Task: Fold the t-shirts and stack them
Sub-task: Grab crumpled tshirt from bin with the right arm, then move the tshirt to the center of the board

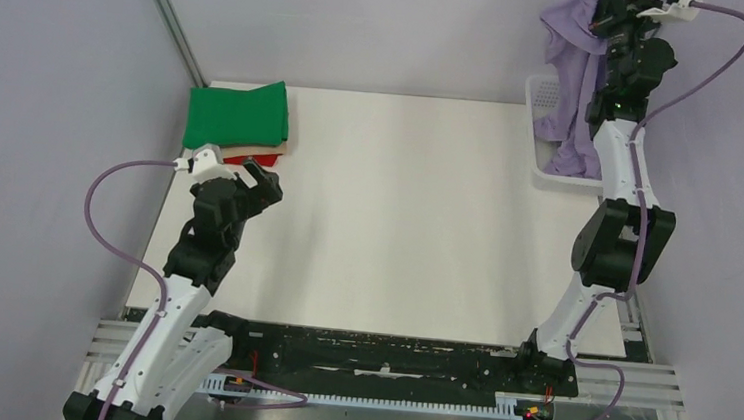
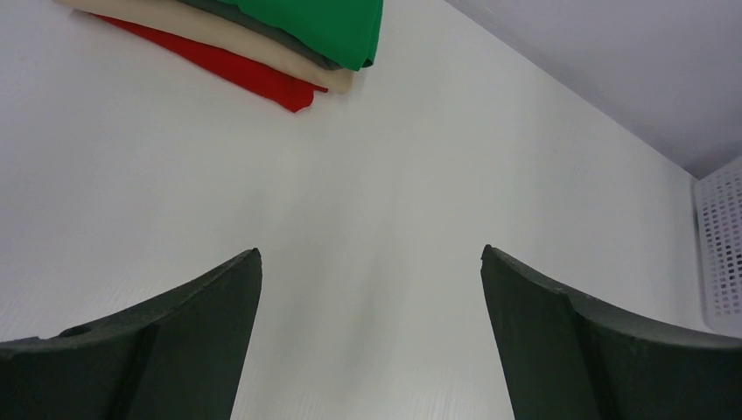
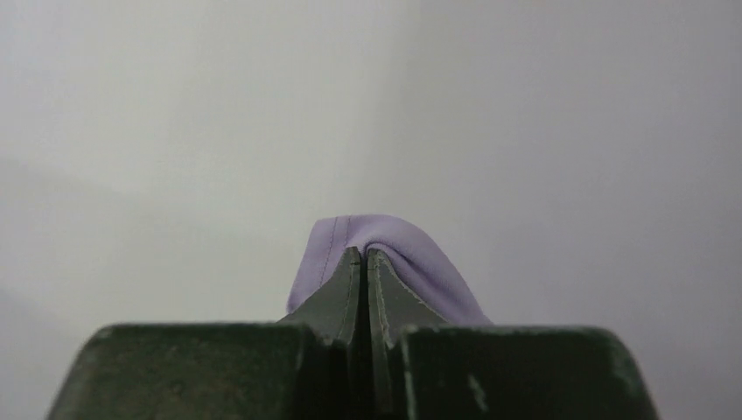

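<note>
Nearby, the left jaws are hovering spread wide over the bare tabletop (image 1: 397, 222). Beyond them, four folded t-shirts are lying stacked at the far-left corner: green tee (image 1: 237, 114) over grey tee over beige tee (image 1: 252, 149) over red tee (image 1: 252, 159). Farthest right, the right jaws are pinching one lavender t-shirt (image 1: 572, 45), raised and trailing down into the single white mesh basket (image 1: 541, 91).

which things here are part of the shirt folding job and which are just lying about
Part of the job: purple t-shirt, hanging from the shut right pincer; green tee, grey tee, beige tee, red tee, folded in a stack at the table's far left.

Lying about: white mesh basket under the hanging shirt; left pincer, open, holding nothing.
</note>
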`<action>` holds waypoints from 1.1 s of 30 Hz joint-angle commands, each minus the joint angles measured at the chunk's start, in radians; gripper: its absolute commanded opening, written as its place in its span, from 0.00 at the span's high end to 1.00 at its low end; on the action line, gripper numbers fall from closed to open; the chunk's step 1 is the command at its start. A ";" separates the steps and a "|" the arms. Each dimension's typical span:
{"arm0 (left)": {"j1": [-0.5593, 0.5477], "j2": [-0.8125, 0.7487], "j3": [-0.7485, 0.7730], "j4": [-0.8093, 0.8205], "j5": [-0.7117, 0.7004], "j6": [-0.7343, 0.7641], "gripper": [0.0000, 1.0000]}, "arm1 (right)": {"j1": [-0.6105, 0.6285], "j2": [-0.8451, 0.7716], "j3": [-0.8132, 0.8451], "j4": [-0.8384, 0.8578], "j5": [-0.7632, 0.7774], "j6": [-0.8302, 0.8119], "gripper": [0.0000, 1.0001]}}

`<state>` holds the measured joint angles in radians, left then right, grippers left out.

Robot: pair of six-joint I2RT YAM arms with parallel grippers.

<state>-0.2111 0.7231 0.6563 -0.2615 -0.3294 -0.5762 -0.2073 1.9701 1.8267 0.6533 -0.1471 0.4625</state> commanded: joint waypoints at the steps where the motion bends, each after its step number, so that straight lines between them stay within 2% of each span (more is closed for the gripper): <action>1: 0.001 -0.041 -0.017 -0.007 0.036 -0.041 0.00 | 0.114 -0.124 0.081 -0.064 -0.151 -0.081 1.00; 5: 0.001 -0.060 -0.026 -0.017 0.041 -0.048 0.00 | 0.229 -0.219 0.077 -0.059 -0.210 -0.069 1.00; 11: 0.001 -0.066 -0.022 -0.034 0.042 -0.060 0.00 | 0.385 -0.270 0.084 0.020 -0.292 0.000 1.00; 18: 0.001 -0.081 -0.005 -0.078 -0.007 -0.078 0.00 | 0.532 -0.216 0.165 0.065 -0.348 0.044 1.00; 25: 0.001 -0.082 -0.010 -0.088 -0.053 -0.099 0.00 | 0.582 -0.177 0.153 0.089 -0.365 0.081 1.00; 28: 0.001 -0.063 -0.002 -0.095 -0.056 -0.104 0.00 | 0.580 -0.185 0.077 0.087 -0.374 0.082 1.00; 30: 0.001 -0.047 0.000 -0.108 -0.061 -0.105 0.00 | 0.571 -0.216 -0.034 0.083 -0.402 0.074 1.00; 33: 0.001 -0.024 -0.004 -0.115 -0.073 -0.114 0.00 | 0.537 -0.303 -0.340 0.121 -0.415 0.094 1.00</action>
<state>-0.2111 0.6781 0.6315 -0.3691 -0.3660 -0.6456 0.3676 1.7569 1.7493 0.7193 -0.5270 0.5320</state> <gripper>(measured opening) 0.994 0.012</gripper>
